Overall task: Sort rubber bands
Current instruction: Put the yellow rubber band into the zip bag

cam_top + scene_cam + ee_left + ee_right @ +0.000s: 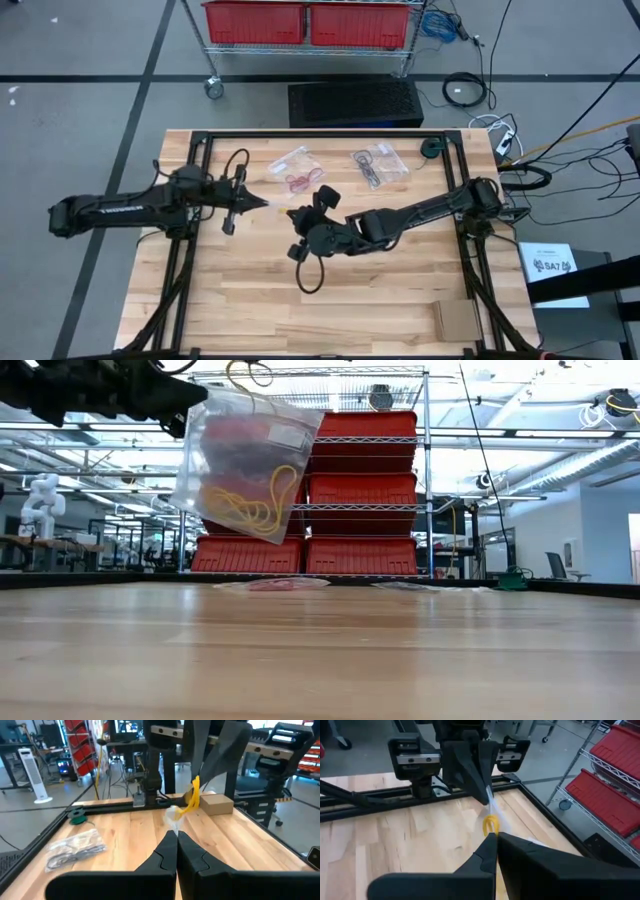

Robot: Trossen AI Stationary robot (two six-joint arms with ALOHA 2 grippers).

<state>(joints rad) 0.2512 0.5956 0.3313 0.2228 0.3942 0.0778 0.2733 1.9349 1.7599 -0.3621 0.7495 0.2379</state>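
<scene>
I have the clear bag [245, 460] lifted off the bench [250, 300], its edge pinched in the closed left pincer [262, 203], while the closed right pincer [290, 212] grips the yellow rubber bands [490, 825] at its mouth — steadying one for the other.

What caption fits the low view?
A clear plastic bag of yellow rubber bands hangs above the table, red bins behind.

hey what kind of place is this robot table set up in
Probably a robotics lab or workshop: wire shelving stacked with red plastic bins, loose black cables on the grey floor, and further workbenches and equipment behind the wooden table.
</scene>
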